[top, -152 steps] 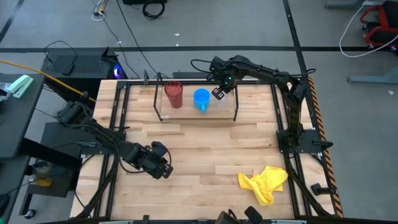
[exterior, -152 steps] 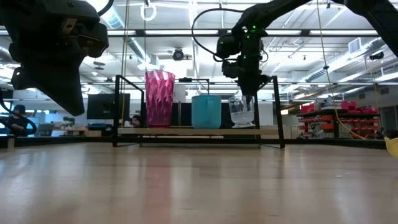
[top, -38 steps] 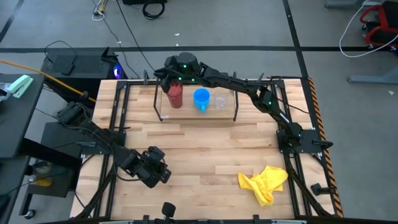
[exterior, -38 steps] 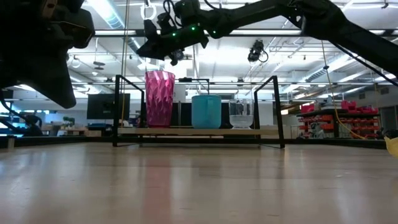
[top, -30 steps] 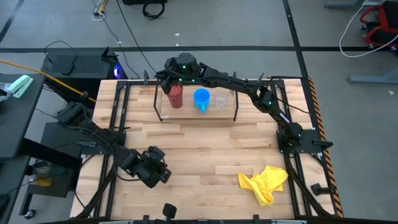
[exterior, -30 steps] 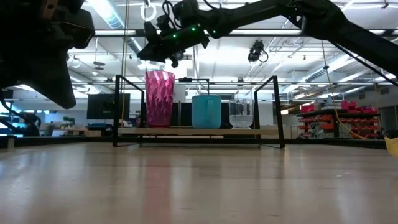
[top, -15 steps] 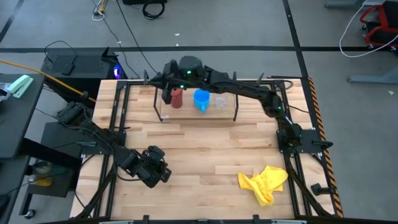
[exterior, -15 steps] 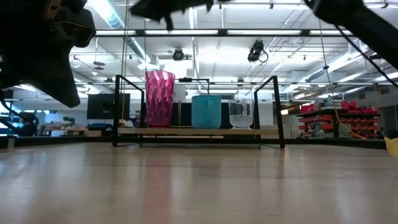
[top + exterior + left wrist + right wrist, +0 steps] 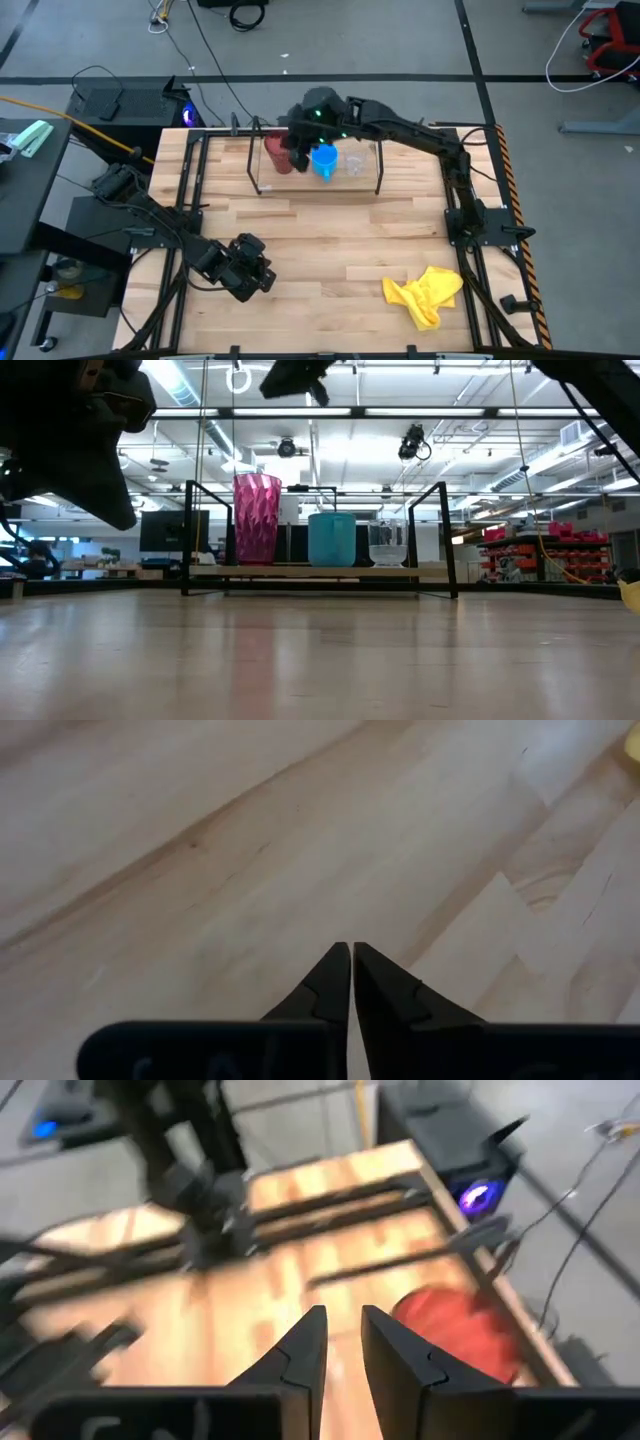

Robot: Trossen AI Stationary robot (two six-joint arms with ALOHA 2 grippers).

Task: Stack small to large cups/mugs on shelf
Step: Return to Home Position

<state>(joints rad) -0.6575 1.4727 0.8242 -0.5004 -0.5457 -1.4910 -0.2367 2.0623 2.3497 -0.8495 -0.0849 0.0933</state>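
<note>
Three cups stand in a row on the low black wire rack (image 9: 378, 170) at the table's far side: the dark red tumbler (image 9: 274, 150), the blue cup (image 9: 324, 160) and the small clear cup (image 9: 355, 162). The low view shows them upright on the rack's board: the tumbler (image 9: 257, 518), the blue cup (image 9: 332, 538) and the clear cup (image 9: 388, 543). My right gripper (image 9: 298, 150) hangs high above the rack, between the tumbler and the blue cup. It holds nothing, and its fingers (image 9: 342, 1320) stand a little apart. My left gripper (image 9: 248, 272) is shut and empty over the table's near left (image 9: 351, 955).
A crumpled yellow cloth (image 9: 425, 293) lies at the table's near right. The rack's upright posts (image 9: 188, 535) stand at each end of the cup row. Bare wood lies between the rack and the near edge.
My right gripper has risen from just above the red tumbler and gone toward the table's right, to above the gap between the tumbler and the blue cup. The three cups have stayed in place.
</note>
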